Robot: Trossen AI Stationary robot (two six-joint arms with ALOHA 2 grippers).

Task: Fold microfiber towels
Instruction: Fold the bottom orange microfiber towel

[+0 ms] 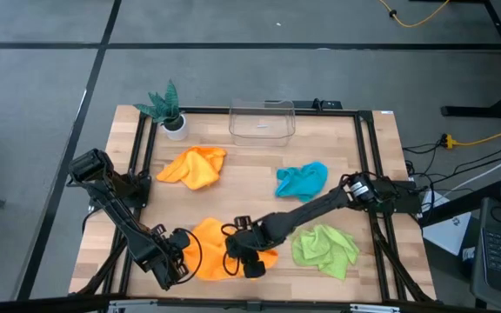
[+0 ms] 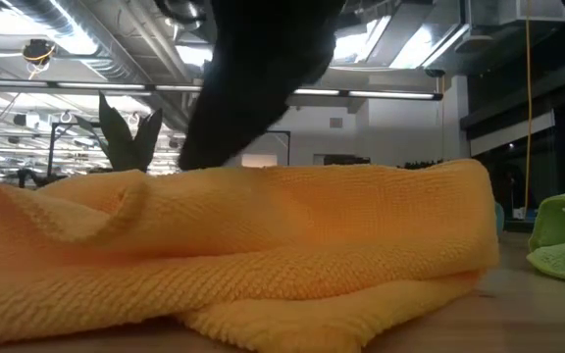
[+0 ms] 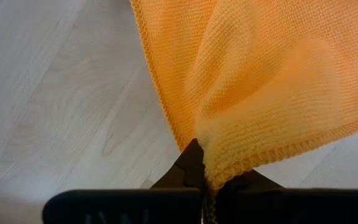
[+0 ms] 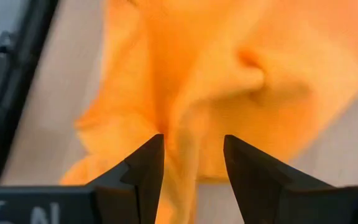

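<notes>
Left fingers (image 3: 205, 186) pinch the front orange towel (image 1: 211, 248), lying left-right; right fingers (image 4: 194, 168) apart over it.

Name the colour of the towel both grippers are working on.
Orange towel; clearest in the left wrist view.

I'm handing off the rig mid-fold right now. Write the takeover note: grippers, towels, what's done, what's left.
Left gripper: shut on the near orange towel, pinching its edge.
Right gripper: open, fingers straddling a ridge of that same towel, no grip seen.
Far orange towel, teal-blue towel and lime green towel: each lies crumpled on the table, apart from the others.
Done: no towel looks folded.
Left: fold all four, starting with the one held.
</notes>
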